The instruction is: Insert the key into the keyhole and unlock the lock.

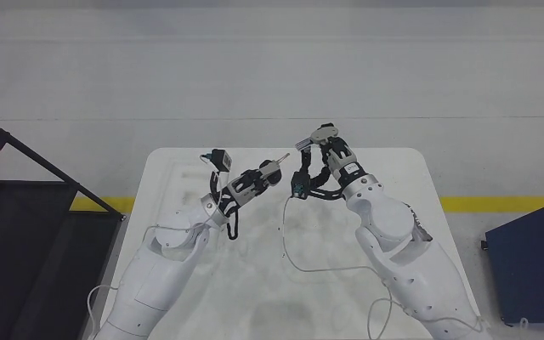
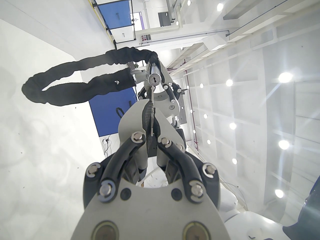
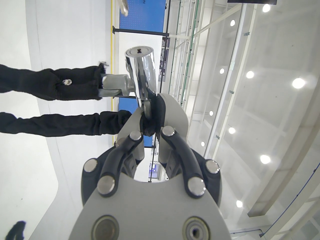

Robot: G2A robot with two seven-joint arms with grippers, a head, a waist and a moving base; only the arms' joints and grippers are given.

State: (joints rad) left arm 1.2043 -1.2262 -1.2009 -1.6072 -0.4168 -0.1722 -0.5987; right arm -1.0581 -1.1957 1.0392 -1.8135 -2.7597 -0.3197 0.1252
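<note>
My left gripper [image 2: 150, 111] is shut on the key [image 2: 152, 99], whose thin blade points at the lock. The lock's chrome cylinder [image 2: 154, 76] faces the key with its keyhole [image 2: 154, 79] showing, and the blade tip sits just short of it. My right gripper [image 3: 150, 111] is shut on the lower end of that cylinder [image 3: 141, 71], holding it above the table. The lock's black fabric-covered loop [image 3: 50, 123] hangs off to the side. In the top view the left gripper [image 1: 270, 172] with the key [image 1: 283, 158] and the right gripper [image 1: 321, 146] with the lock [image 1: 304, 141] meet over the table's far half.
The white table [image 1: 391, 178] lies under both arms, with a thin white cable [image 1: 285, 242] trailing across its middle. A yellow floor line [image 1: 476, 204] runs beneath it, and a dark frame [image 1: 42, 170] stands to one side.
</note>
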